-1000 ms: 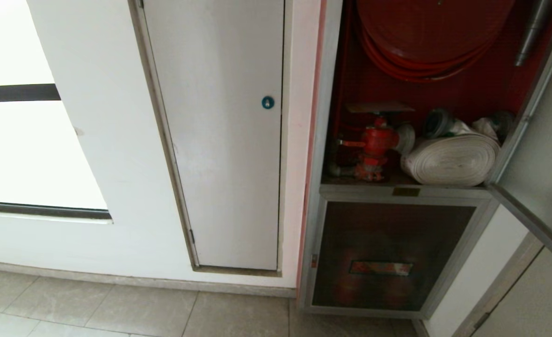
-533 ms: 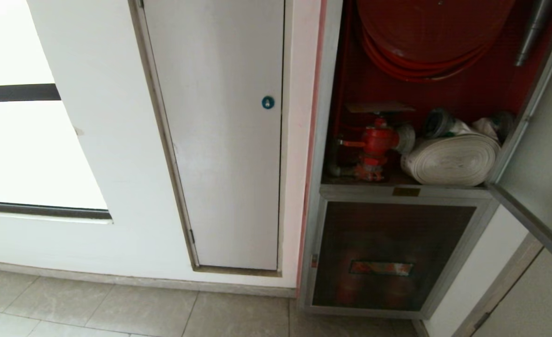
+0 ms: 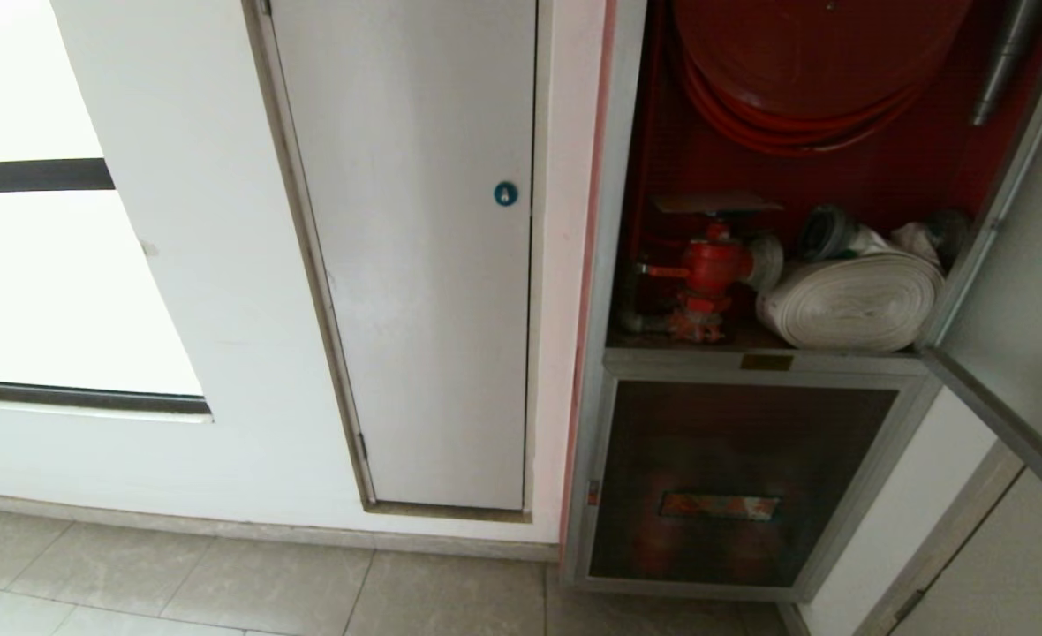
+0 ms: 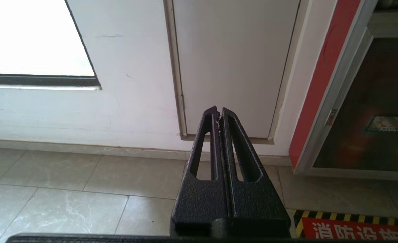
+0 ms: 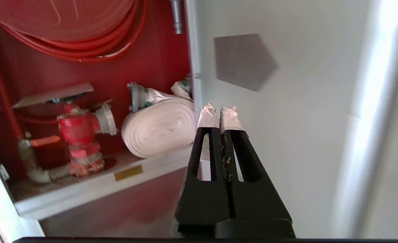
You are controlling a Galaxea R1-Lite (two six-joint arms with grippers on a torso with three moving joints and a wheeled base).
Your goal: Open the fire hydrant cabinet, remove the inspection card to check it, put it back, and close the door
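Both grippers pressed together, holding nothing. Left gripper (image 4: 218,114) parked low over floor tiles, facing the white panel (image 3: 415,265). Right gripper (image 5: 219,113) up near the swung-open door (image 5: 286,118), tips by its hinge edge. Cabinet (image 3: 614,265) open on the right: valve (image 3: 706,274), rolled hose (image 3: 848,300) inside. Card not visible.

The fire hydrant cabinet (image 3: 600,353) is silver-framed and red-lined; inside it, a red valve (image 3: 706,278) beside a white rolled hose (image 3: 848,300); below, dark glass with an orange label (image 3: 720,505).
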